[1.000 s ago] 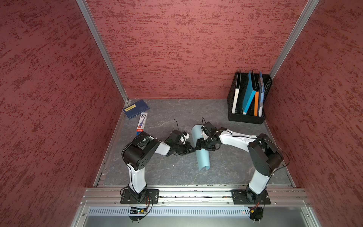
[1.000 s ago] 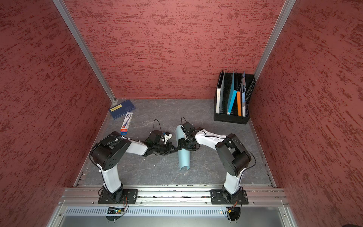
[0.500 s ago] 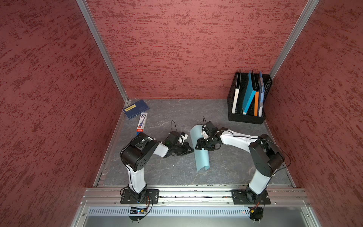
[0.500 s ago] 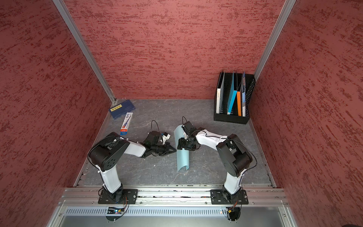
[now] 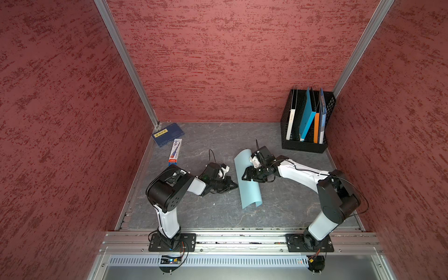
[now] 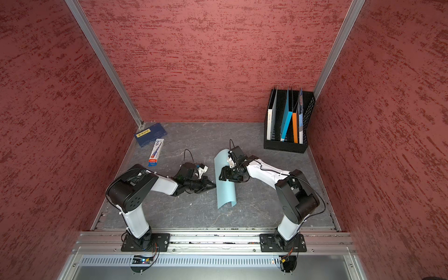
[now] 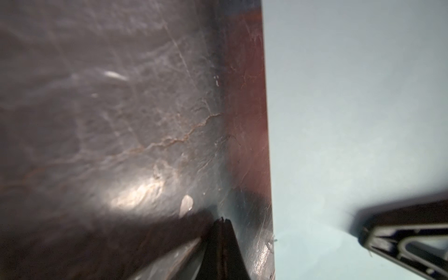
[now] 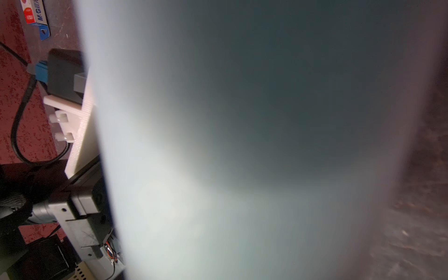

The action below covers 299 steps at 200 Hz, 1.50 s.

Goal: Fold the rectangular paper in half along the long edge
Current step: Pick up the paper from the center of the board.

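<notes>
Plain pale blue rectangular paper, unmarked. It is not flat but bowed across its width, and both short ends show the curve in both top views. It lies on the table near the file rack, to the rack's left and in front of it, not touching it. Long axis runs front-to-back: far short end nearest the rack, near end skewed slightly right. Right gripper is over the paper's far half. Its jaw is part open; can't tell whether it grips. Left gripper is fully closed and empty, its tip on the table just beside the paper's left long edge, on the side away from the rack.
</notes>
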Available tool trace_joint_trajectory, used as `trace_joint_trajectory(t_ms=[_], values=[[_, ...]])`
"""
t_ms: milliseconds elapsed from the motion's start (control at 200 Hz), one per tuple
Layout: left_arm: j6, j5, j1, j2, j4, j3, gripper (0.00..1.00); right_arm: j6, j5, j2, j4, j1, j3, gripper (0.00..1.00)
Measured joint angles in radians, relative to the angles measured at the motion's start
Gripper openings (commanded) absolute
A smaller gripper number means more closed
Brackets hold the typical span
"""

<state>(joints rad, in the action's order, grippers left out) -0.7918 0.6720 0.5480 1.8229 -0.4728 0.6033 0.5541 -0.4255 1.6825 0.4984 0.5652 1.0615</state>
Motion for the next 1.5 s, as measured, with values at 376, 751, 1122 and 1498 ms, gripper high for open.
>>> trace_joint_trajectory(t_ms=[376, 751, 1122, 1498], values=[[-0.008, -0.003, -0.070, -0.274, 0.097, -0.025, 0.04, 0.069, -0.179, -0.121, -0.101, -0.045, -0.030, 0.62], [-0.030, 0.040, -0.241, -0.750, 0.294, 0.045, 0.02, 0.236, -0.394, -0.267, -0.315, -0.085, 0.005, 0.59], [-0.048, -0.001, -0.241, -0.738, 0.411, 0.023, 0.03, 0.283, -0.409, -0.248, -0.406, -0.085, -0.104, 0.53], [-0.058, -0.154, -0.248, -0.925, 0.636, 0.120, 0.01, 0.375, -0.414, -0.230, -0.561, -0.090, -0.175, 0.52]])
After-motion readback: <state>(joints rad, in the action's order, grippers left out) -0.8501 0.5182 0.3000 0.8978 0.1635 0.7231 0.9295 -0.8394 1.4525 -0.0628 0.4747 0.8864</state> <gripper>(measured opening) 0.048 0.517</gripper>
